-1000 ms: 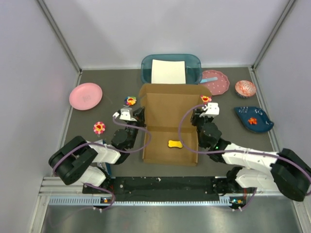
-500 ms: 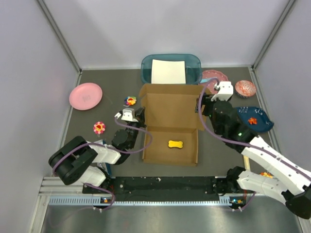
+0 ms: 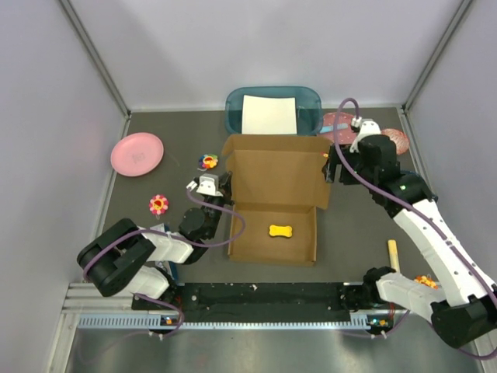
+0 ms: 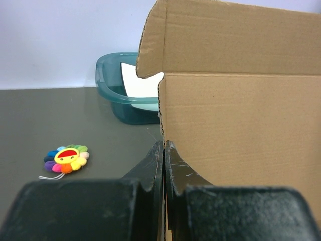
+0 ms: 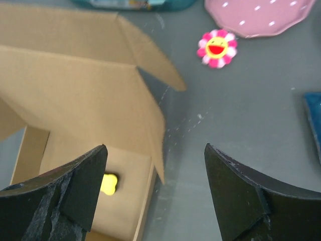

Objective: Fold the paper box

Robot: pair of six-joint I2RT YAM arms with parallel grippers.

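1. Top external view puts the paper box [image 3: 273, 198] in the middle of the table, between the two arms, with the teal bin [image 3: 233, 105] just beyond its far end.
2. The left gripper [image 4: 163, 148] has its fingers pressed together, seemingly pinching the thin left edge of the raised lid.
3. The right gripper [image 5: 154, 146] hangs above the far right corner of the box. Its fingers are spread wide and nothing is between them.
4. The step in hand looks like bringing the lid over the tray. To do it well, the left should steady the lid's left edge while the right takes the lid near its right ear flap. The right then turns that flap inward and swings the lid toward the arms along its hinge crease, with no twist.
5. The ear should slide inside the side wall, not over it, and clear the yellow bone-shaped piece [image 3: 280, 230] on the tray floor.
6. The box's long axis runs from the arms toward the far wall. The tray opens upward at the near end. The lid rises from the far end, its inner face turned toward the arms.
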